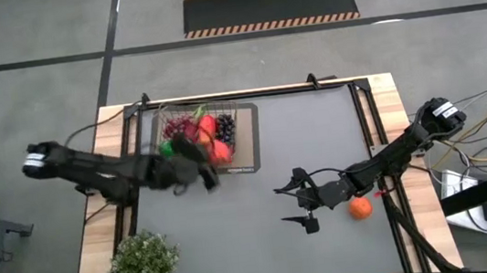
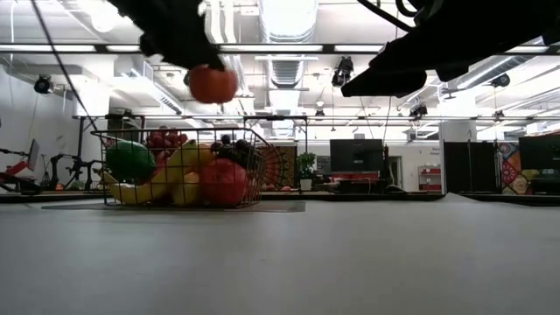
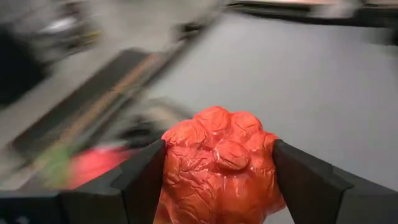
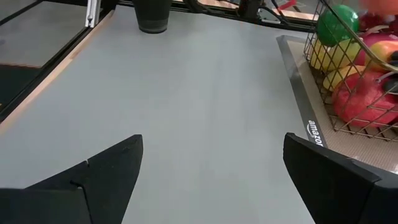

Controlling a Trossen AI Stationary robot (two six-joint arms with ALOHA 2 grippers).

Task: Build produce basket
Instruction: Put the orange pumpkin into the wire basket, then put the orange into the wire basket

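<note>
Hand, left (image 3: 217, 171): pinches a bumpy red-orange fruit (image 3: 219, 163) across its middle, raised beside the basket (image 1: 199, 134) | fruit looks light, glossy, maybe slick, so a grip at the widest part suits | hand, right (image 1: 304, 205): spread, low over the desk (image 1: 317, 137) | orange (image 1: 359, 207) lies beside that arm.

A leafy potted plant (image 1: 145, 261) stands at the counter's (image 1: 318, 146) near left corner. A flat dark mat (image 1: 246, 145) lies on the floor beyond the counter's far edge.
</note>
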